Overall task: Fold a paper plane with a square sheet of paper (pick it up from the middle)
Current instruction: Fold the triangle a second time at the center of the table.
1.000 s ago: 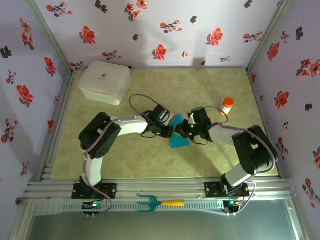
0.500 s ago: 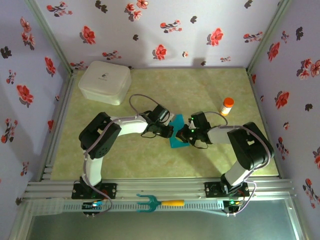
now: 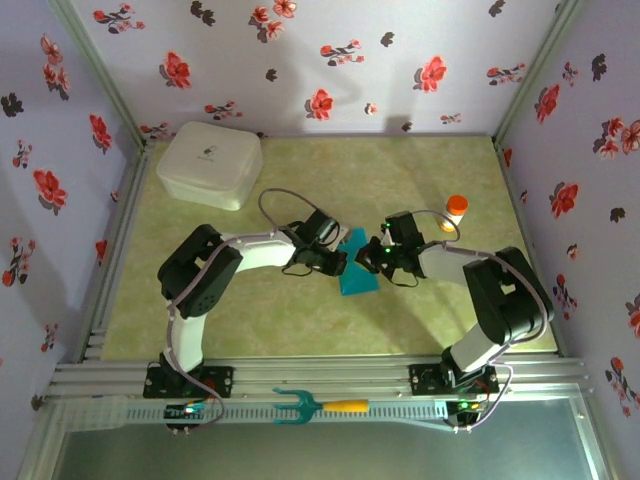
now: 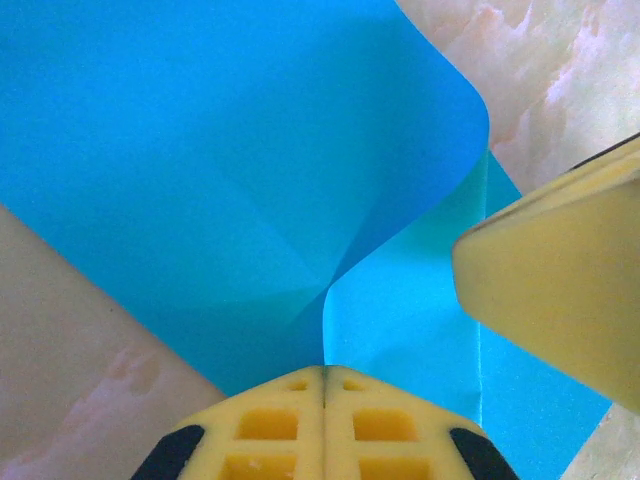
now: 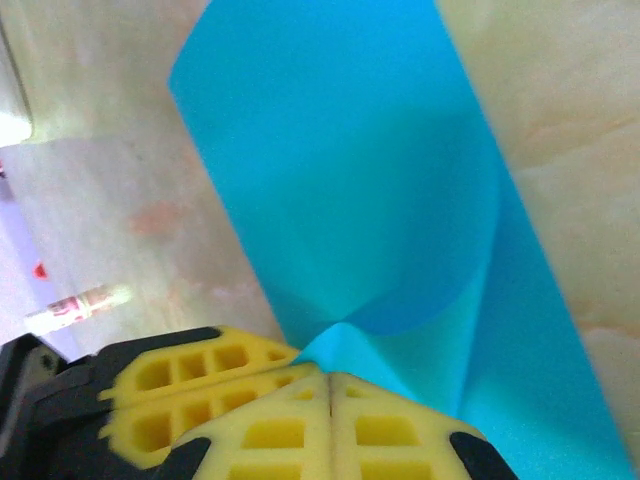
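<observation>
Pinching the paper (image 4: 200, 150), left gripper (image 4: 323, 372) clamped on it and right gripper (image 5: 328, 378) shut, moving over it; light, floppy stuff, best held near the fold.

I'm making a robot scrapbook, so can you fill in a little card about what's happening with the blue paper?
Paper: square sheet of paper, teal-blue, curled over between the two tools
Left tool: shut, pinching the paper
Right tool: shut, moving over the paper
Plane: not shaped yet
Nearby: white box, orange-capped bottle, teal fork on the front rail
</observation>
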Tool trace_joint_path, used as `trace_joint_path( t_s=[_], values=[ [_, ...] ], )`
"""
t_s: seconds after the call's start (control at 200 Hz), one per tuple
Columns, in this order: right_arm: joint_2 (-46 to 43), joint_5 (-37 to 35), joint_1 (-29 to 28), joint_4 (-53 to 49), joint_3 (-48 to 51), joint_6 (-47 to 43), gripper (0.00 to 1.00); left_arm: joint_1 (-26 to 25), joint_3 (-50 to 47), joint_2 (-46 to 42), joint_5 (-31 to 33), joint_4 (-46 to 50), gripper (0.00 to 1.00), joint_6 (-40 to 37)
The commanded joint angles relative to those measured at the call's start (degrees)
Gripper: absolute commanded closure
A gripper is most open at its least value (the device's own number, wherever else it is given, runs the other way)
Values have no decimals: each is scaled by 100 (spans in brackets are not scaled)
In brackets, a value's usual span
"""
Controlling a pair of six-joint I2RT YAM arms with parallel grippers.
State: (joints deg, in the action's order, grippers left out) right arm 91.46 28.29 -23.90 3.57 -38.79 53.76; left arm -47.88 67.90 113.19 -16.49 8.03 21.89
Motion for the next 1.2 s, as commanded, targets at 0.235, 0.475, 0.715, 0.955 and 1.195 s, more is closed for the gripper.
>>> trace_joint_path(
  t_s=[0.235,0.475,0.715,0.955,1.195],
  values=[
    [248,-333,210,-619,7,-199,100,-37,-58,162,70,265,100,-146],
    [221,-49,307,-852,-630,-472,100,-37,-53,164,68,290,100,-159],
    [765,-184,514,-723,-495,-594,100,-37,-40,151,72,300,100,-167],
    [791,-165,695,-467,-269,-179,100,-38,-32,152,103,357,100,-194],
    [578,69,833,773,81,673,100,-31,-32,152,129,374,100,-194]
  ],
)
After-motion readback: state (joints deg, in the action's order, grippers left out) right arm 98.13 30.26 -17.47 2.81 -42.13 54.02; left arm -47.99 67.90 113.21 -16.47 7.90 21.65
